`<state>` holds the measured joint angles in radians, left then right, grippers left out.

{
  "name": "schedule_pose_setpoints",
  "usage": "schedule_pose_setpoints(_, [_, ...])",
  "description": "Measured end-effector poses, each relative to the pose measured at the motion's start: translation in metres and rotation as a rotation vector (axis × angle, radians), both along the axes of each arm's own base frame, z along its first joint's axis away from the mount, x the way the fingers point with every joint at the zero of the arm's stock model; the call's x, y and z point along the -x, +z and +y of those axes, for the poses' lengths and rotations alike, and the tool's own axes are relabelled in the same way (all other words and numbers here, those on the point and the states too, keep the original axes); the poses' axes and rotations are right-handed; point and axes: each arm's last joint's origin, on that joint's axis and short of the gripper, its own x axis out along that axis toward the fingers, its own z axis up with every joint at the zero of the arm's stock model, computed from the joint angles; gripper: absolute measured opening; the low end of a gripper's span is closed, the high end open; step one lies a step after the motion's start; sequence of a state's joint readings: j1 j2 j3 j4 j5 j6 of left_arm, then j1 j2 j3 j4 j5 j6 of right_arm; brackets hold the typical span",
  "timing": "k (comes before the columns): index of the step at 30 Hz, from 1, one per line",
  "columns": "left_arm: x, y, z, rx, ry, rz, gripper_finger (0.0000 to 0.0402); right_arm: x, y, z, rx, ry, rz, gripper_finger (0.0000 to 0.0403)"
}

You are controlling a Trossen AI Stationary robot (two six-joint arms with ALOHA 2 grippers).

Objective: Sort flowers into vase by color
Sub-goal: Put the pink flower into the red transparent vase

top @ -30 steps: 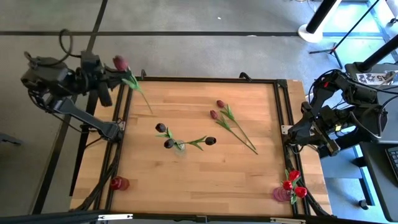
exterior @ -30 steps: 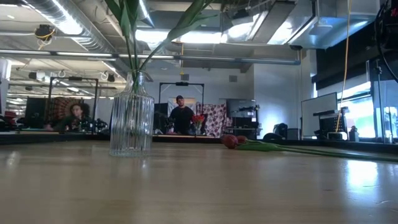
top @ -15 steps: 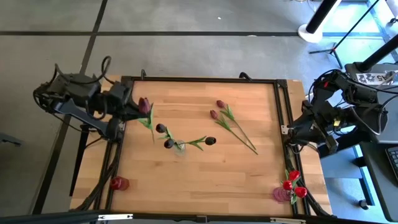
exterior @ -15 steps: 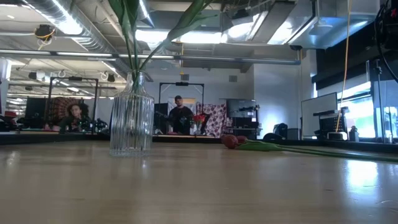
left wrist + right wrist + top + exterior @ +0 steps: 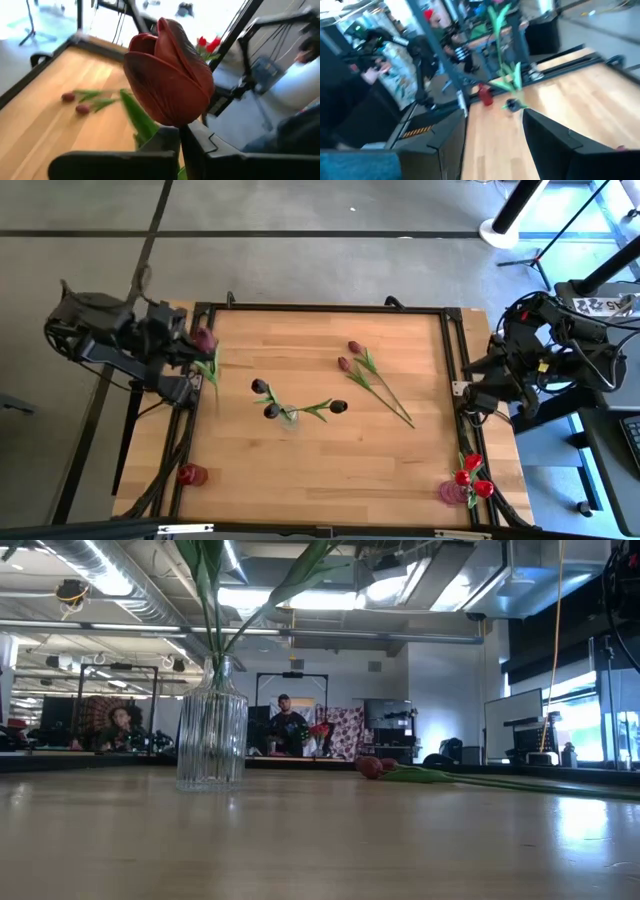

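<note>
My left gripper is above the table's left edge and shut on a tulip with a mauve-pink head. In the left wrist view that head fills the frame just past my fingertips. A clear ribbed glass vase stands at mid-table and holds three dark maroon tulips. Two more mauve-pink tulips lie flat on the boards to its right; the low view shows them too. My right gripper waits open above the table's right edge, holding nothing. My left gripper pinches the tulip's stem right below the head between its two fingers. The head stands out past the fingertips. The stem and a leaf trail from the gripper toward the near edge. The low view shows no part of it on the table.
Red tulips stand in a vase at the near right corner. A small red thing sits at the near left corner. A black frame borders the boards. Bare wood lies between the glass vase and the near edge. People sit in the room behind.
My left gripper carried the tulip from beyond the far left corner toward the near edge and in over the boards, then drew back a little to the left edge. The stem swung from slanting rightward to trailing toward the near edge. The gripper stayed shut.
</note>
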<state>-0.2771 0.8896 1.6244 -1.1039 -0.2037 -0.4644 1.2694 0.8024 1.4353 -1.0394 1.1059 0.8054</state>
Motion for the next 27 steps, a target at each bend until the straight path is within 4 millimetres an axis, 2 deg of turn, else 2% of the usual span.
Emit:
schedule_pose_setpoints(5, [0.010,-0.008,0.003,-0.017,-0.014,-0.122,0.0001,0.002,0.001,-0.010,0.030,-0.063,-0.034,0.0202])
schedule_pose_setpoints(11, [0.008,-0.031,0.002,-0.047,-0.027,-0.243,0.0001,0.011,0.004,-0.040,-0.010,-0.093,-0.072,0.0202])
schedule_pose_setpoints(14, [0.003,-0.047,0.001,-0.062,-0.025,-0.326,0.0001,0.015,0.004,-0.056,0.002,-0.139,-0.100,0.0202])
schedule_pose_setpoints(19, [-0.015,-0.079,-0.004,-0.122,-0.025,-0.431,0.0001,0.021,0.004,-0.075,0.026,-0.227,-0.135,0.0202])
schedule_pose_setpoints(23, [-0.020,-0.096,-0.005,-0.138,-0.026,-0.452,0.0001,0.022,0.004,-0.081,0.066,-0.286,-0.149,0.0202])
schedule_pose_setpoints(27, [-0.008,-0.106,-0.004,-0.069,-0.079,-0.362,0.0001,0.022,0.005,-0.082,0.076,-0.339,-0.159,0.0202])
